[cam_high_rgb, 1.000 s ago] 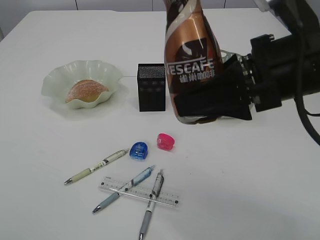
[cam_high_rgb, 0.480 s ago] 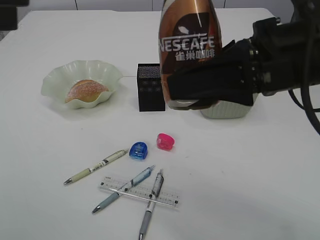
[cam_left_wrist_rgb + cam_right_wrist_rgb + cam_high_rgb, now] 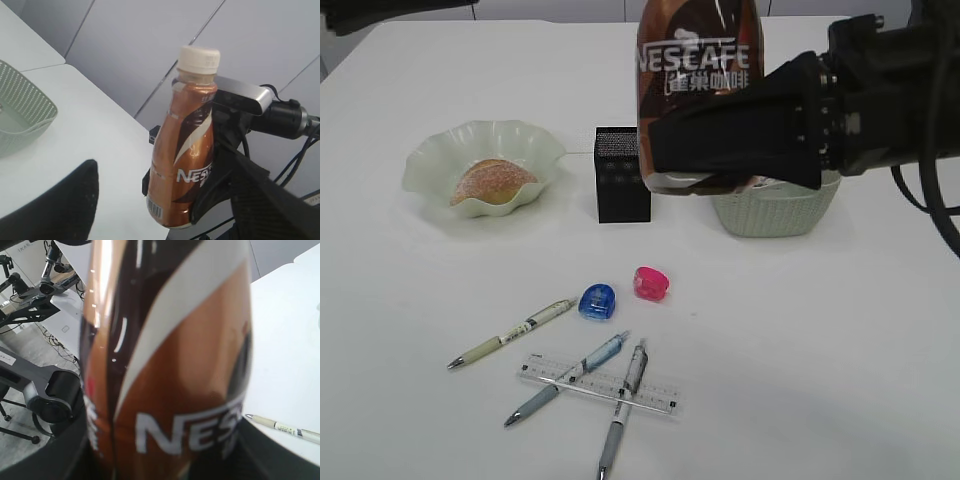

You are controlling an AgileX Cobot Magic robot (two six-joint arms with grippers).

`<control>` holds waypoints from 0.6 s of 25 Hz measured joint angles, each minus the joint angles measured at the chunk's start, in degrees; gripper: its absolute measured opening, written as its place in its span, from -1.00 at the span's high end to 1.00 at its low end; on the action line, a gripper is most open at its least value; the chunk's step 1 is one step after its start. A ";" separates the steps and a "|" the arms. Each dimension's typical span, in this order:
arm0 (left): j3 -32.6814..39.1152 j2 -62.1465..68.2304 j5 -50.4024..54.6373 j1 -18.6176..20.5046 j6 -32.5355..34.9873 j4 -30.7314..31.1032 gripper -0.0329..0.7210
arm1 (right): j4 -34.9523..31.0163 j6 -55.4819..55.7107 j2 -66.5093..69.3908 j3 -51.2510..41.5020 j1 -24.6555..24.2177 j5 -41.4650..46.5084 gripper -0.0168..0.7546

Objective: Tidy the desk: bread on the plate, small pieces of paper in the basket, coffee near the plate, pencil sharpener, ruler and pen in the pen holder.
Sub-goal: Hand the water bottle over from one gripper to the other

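Right now: holding the coffee bottle (image 3: 698, 90) high above the desk, well to the right of the plate (image 3: 430, 150), with the right gripper (image 3: 740, 135) clamped around its lower body. Upright, label facing forward, white cap on (seen only from the left wrist view).

Judging the step in hand as passing the bottle to the left gripper. To set it down by the plate afterwards:

- Travel leftward at this height, passing over the pen holder (image 3: 622, 175) just right of the plate rather than brushing it.
- Aim for bare table close beside the plate, on its near or right side, not touching the wavy rim and not over the bread (image 3: 492, 182) lying in it.
- Lower slowly and keep the bottle vertical; release only once the base sits flat, since a tall, narrow bottle probably tips easily.
- Draw back, away from the plate, clear of the basket (image 3: 775, 210).

Left gripper (image 3: 380, 14): coming toward the bottle, wide open.

Left for later, in front and to the right of the plate: two pencil sharpeners (image 3: 597, 301), ruler (image 3: 598, 384), pens (image 3: 510, 335).
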State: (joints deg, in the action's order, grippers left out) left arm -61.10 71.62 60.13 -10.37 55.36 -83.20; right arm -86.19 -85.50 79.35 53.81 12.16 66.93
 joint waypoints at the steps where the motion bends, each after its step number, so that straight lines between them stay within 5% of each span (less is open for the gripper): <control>1: -0.80 0.80 0.27 -0.49 0.70 0.00 -0.67 | -0.12 0.00 0.00 0.00 0.00 0.00 -0.10; 15: -11.08 12.60 2.02 -5.74 1.86 2.68 -0.67 | 1.19 0.00 0.00 0.00 0.00 0.00 -0.10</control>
State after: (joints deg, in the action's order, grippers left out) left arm -72.18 84.22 62.16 -16.11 57.22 -80.52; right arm -85.00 -85.50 79.35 53.81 12.16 66.93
